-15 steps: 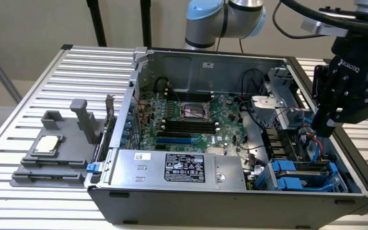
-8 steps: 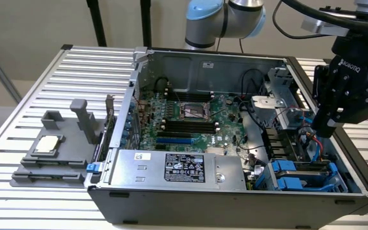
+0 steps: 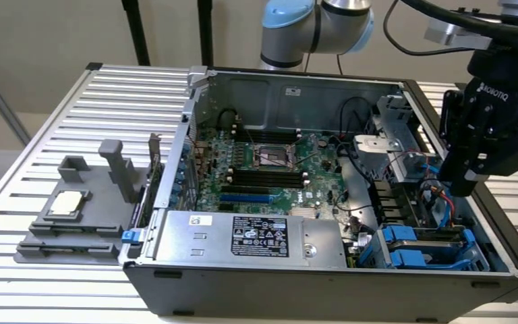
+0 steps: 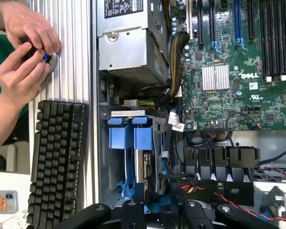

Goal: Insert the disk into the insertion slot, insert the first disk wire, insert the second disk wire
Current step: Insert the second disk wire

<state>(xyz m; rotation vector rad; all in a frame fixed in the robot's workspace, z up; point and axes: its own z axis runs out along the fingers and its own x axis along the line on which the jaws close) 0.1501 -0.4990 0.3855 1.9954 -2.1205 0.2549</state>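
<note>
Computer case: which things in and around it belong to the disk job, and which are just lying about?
Job: insertion slot; gripper near it.
Lying about: keyboard; person's hands; grey fixture beside the case.

I count one open computer case [image 3: 331,291], one insertion slot [image 3: 425,248], one silver power supply [image 3: 196,237], one black keyboard [image 4: 57,162], one grey fixture [image 3: 72,237], two hands [image 4: 31,26] [image 4: 16,74].

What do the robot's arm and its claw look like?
The arm is made of rounded silver-grey joints with a pale blue cap. A black cable loops beside it. The gripper is a blocky black unit with ROBOTIQ printed in white on its side.
</note>
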